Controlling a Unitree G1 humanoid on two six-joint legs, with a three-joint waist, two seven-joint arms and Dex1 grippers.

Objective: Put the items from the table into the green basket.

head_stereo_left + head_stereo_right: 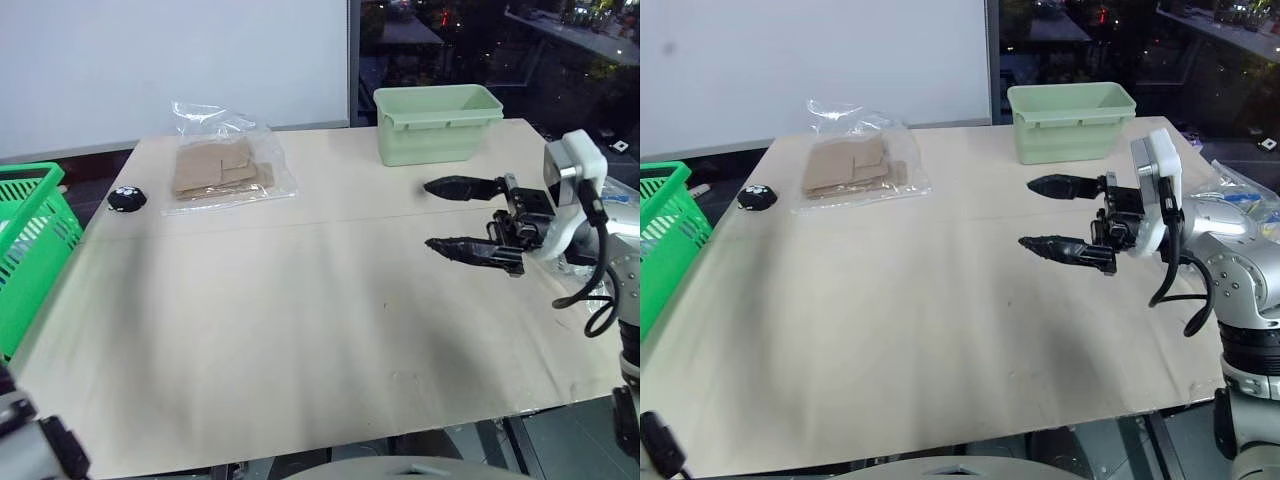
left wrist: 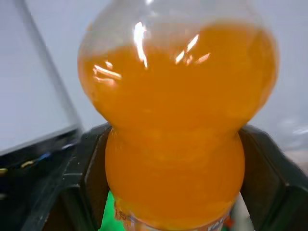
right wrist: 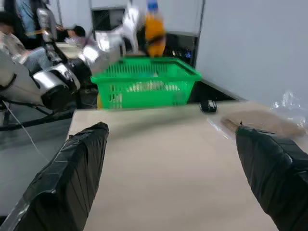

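Pale plywood counter fills your head views: the bag of cardboard pieces lies upper left, light and floppy, so pinch its loose plastic edge. The right pincer hangs wide open and empty at right. In your left wrist view, the left pincer clamps the orange bottle's waist; it's slick and heavy. Your right wrist view shows that bottle above the green basket.

Orange bottle above green basket

No legible text or labels.
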